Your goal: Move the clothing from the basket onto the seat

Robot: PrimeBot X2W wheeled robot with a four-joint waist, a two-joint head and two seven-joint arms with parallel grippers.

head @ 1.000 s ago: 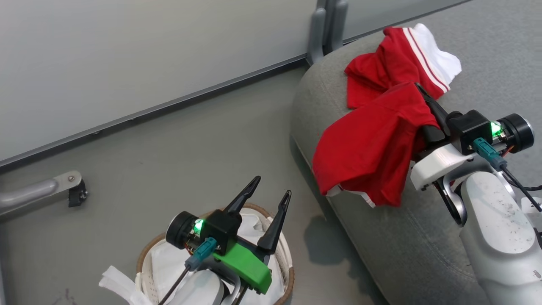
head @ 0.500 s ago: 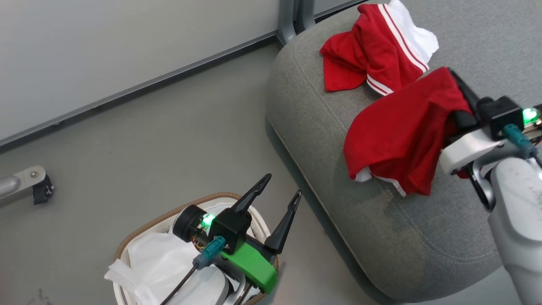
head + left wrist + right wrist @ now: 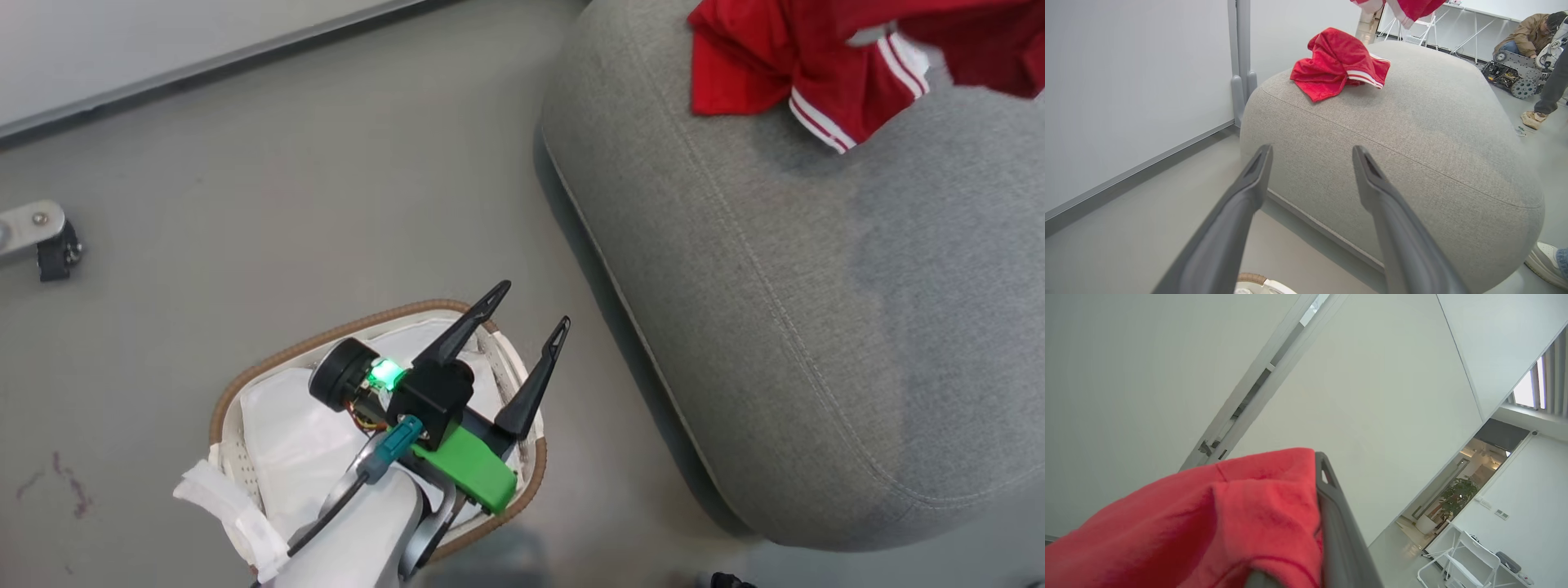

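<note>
Looks like the last transfer under way; second red garment (image 3: 1220, 514) pinched in the pressed-together right gripper (image 3: 1319, 463), hanging over the far end of the seat (image 3: 775, 310), close to the first garment (image 3: 759, 73) already lying on it; left gripper (image 3: 535, 304) spread wide and empty over the basket (image 3: 277, 353), nothing red on its white liner (image 3: 286, 425); next, probably: lower over a bare patch, part the jaws, lift away without snagging cloth.

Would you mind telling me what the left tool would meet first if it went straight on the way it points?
Probably the rounded side of the grey seat, well below the red garment on top; depth is uncertain.
</note>
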